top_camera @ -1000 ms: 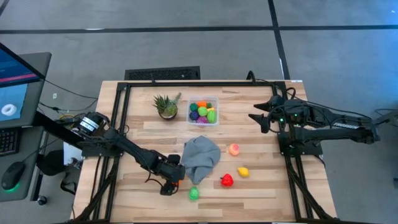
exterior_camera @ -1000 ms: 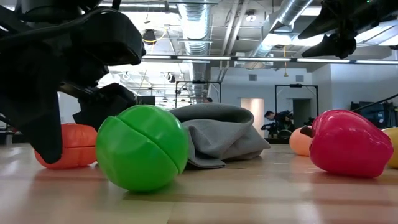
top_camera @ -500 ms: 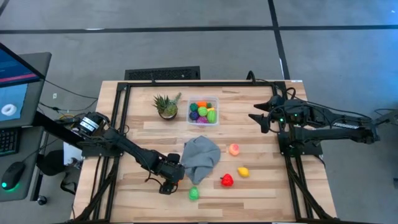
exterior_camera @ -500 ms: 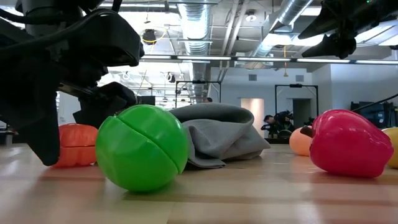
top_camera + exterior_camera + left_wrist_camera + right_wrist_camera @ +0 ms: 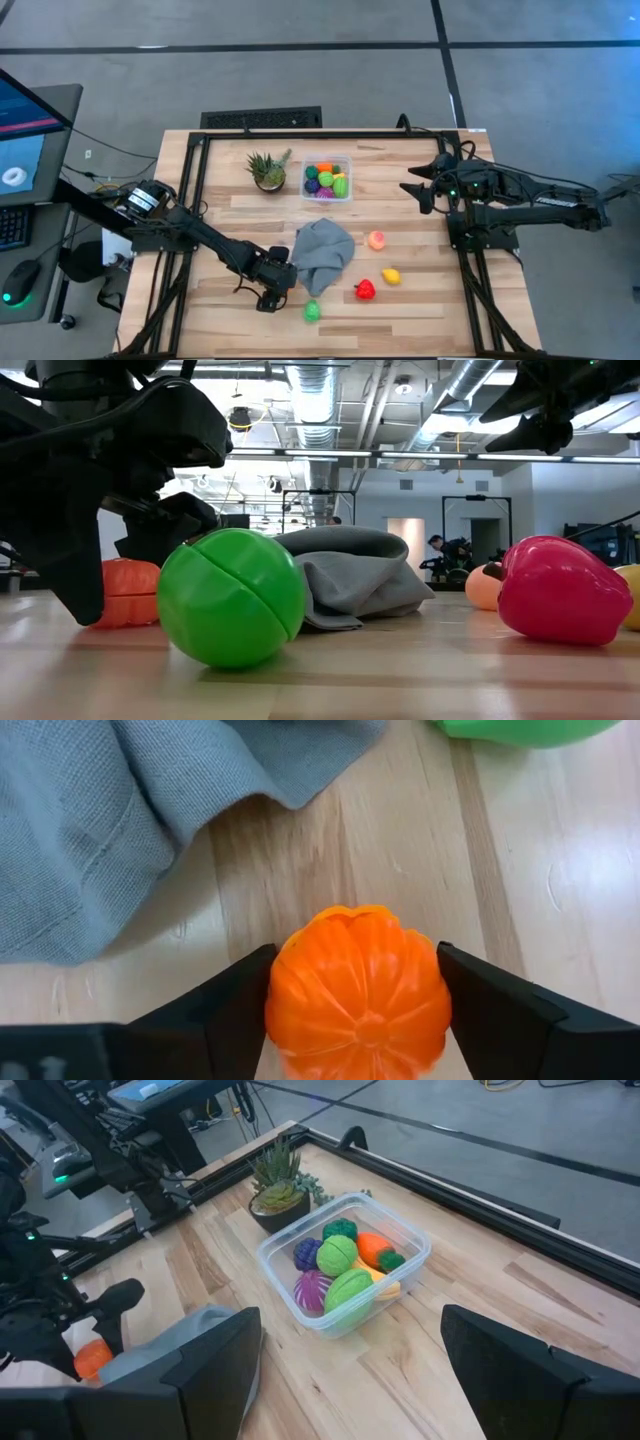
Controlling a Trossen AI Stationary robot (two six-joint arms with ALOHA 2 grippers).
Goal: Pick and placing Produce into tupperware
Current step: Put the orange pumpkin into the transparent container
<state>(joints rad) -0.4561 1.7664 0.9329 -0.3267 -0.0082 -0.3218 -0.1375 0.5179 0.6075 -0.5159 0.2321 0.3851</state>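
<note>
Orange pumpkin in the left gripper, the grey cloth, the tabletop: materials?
Orange pumpkin, clamped between the left gripper fingers: looks like hard moulded plastic, ribbed, with a soft sheen. Grey cloth: woven fabric, visible weave and a stitched hem, matte. Tabletop: light wood planks, grain and seams showing, probably sealed given faint glare.

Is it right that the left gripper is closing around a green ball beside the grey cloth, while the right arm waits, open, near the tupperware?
Not quite. The left gripper has its fingers on either side of an orange pumpkin, not the green ball, which lies free nearby. The left wrist view shows it. The grey cloth, the right gripper and the tupperware are as stated.
</note>
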